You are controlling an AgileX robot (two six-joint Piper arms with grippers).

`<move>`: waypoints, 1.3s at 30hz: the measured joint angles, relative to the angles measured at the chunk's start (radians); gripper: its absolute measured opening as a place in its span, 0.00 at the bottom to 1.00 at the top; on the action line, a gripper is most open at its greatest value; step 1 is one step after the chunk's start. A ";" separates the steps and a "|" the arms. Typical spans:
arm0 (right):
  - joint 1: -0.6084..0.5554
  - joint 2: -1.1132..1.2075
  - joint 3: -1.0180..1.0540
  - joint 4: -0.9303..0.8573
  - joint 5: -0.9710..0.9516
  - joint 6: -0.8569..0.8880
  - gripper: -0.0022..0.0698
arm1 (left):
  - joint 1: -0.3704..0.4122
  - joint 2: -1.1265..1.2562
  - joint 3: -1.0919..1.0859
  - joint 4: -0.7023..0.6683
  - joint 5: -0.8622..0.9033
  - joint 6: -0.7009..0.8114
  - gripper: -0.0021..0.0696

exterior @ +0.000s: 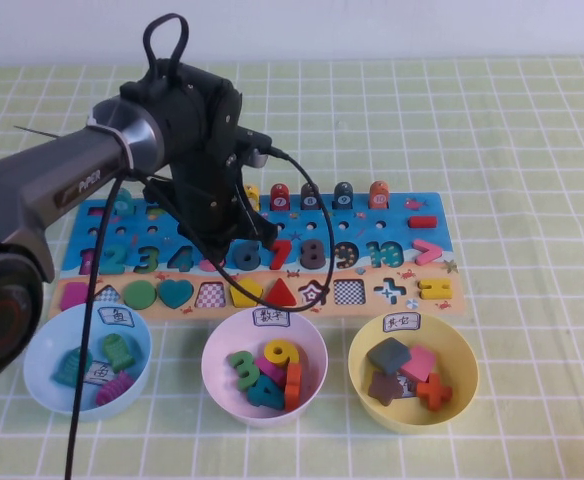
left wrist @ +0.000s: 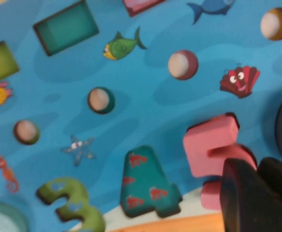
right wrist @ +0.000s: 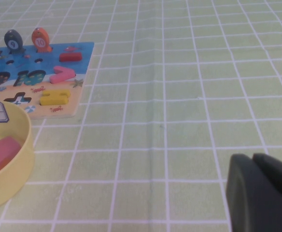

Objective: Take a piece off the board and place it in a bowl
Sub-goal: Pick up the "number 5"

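Note:
The long blue and tan board [exterior: 397, 228] lies across the table's middle. My left gripper [exterior: 229, 247] hangs over its number row, between the teal 4 [exterior: 184, 258] and the 6. In the left wrist view my left gripper [left wrist: 257, 170] has its fingers close together on the lower curve of the pink numeral 5 [left wrist: 211, 145], which sits at board level beside the teal 4 [left wrist: 148, 183]. The pale pink-lilac bowl [exterior: 209, 362] stands in front of the board's middle and holds several numerals. My right gripper [right wrist: 253, 162] is shut and empty over bare tablecloth, right of the board.
A light blue bowl [exterior: 38, 345] with fish pieces stands at the front left. A yellow bowl [exterior: 464, 352] with shape pieces stands at the front right and also shows in the right wrist view [right wrist: 24, 159]. A black cable [exterior: 312, 215] loops over the board.

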 joint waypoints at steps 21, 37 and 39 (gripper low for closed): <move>0.000 0.000 0.000 0.000 0.000 0.000 0.01 | 0.000 -0.017 -0.056 -0.022 0.079 0.000 0.67; 0.000 0.000 0.000 0.000 0.000 0.000 0.01 | 0.036 0.013 -0.056 -0.039 0.098 0.000 0.68; 0.000 0.000 0.000 0.000 0.000 0.000 0.01 | 0.046 0.013 -0.056 -0.039 0.098 0.000 0.68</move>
